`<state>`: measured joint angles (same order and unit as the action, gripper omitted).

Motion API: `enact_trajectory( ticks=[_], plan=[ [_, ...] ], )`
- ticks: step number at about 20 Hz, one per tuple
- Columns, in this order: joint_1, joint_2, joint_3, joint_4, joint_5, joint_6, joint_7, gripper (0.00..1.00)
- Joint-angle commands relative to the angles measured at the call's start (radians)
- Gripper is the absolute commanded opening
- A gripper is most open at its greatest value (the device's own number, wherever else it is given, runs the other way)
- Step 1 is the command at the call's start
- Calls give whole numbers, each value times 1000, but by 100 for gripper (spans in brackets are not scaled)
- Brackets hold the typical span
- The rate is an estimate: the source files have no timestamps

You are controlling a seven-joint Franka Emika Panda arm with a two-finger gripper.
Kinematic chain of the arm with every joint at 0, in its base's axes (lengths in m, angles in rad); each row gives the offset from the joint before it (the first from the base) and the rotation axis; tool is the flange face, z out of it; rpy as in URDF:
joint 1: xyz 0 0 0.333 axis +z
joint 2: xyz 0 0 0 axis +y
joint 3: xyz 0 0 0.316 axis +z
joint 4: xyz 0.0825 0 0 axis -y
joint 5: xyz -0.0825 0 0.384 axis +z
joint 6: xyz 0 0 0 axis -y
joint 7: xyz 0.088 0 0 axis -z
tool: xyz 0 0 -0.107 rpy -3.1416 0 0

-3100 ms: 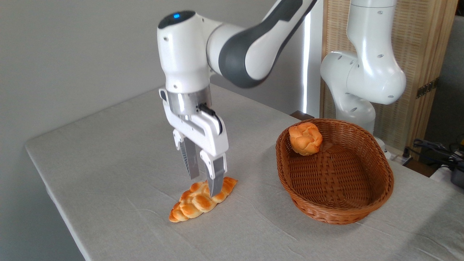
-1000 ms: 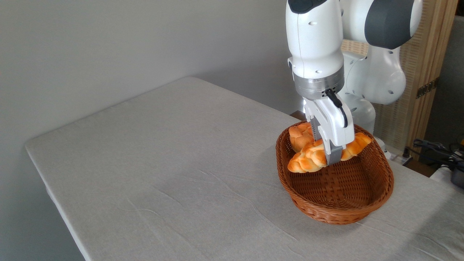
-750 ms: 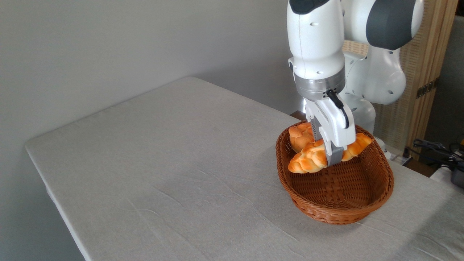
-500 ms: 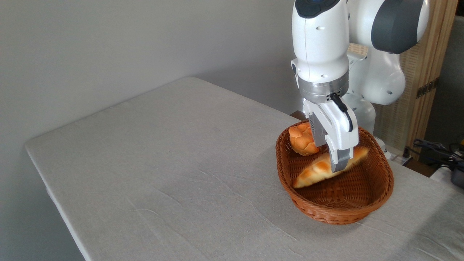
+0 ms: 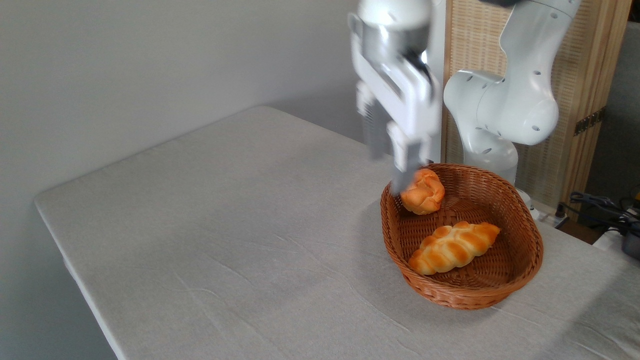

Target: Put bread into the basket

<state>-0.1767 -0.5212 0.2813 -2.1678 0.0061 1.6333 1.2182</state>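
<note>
Lying diagonally, bread (image 5: pixel 454 247) spans basket (image 5: pixel 525 280) floor.

Grey cloth-covered bench (image 5: pixel 225 225) lies bare across its left and middle. At the right, the wicker basket (image 5: pixel 465 295) holds the braided bread (image 5: pixel 452 247) and a round bun (image 5: pixel 424 191). The blurred gripper (image 5: pixel 390 162) hangs over the basket's left rim, fingers (image 5: pixel 407 165) apart.

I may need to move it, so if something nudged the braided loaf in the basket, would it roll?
Probably not far: the bread looks long and flattish, lying in the basket, whose raised sides should stop it. It likely stays stiff.
</note>
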Motion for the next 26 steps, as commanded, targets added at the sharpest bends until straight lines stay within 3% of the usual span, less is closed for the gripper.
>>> enact_trajectory(
  ticks=[1, 2, 5, 7, 13, 17, 23, 26],
  plan=[
    [3, 217, -118, 277, -95, -49, -253, 100],
    [3, 272, -143, 337, -122, -40, -316, 100],
    [5, 444, -179, 546, -126, -39, -443, 100],
    [6, 489, -179, 603, -124, -43, -468, 100],
    [52, 501, -185, 623, -120, -105, -467, 100],
    [161, 501, -279, 623, -123, -107, -468, 100],
    [167, 501, -307, 611, -117, -90, -464, 100],
    [167, 501, -317, 602, -81, -50, -460, 100]
  ],
)
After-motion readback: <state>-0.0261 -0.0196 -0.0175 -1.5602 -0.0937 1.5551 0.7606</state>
